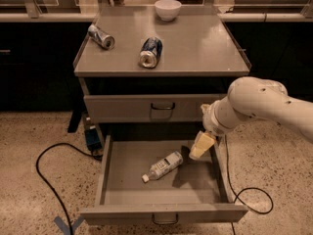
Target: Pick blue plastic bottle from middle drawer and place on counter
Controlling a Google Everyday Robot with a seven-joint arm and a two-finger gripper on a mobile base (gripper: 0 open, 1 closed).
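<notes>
The blue plastic bottle (163, 166) lies on its side on the floor of the open middle drawer (122, 185), cap toward the front left. My gripper (201, 146) hangs from the white arm over the drawer's right part, just right of and slightly above the bottle's base, not touching it. The counter (195, 48) is the grey top of the cabinet above.
Two dented soda cans (101, 36) (150, 52) lie on the counter's left half and a white bowl (167, 9) stands at its back edge. A closed drawer front (146, 107) sits above the open drawer. Black cables (49, 180) run across the floor on both sides.
</notes>
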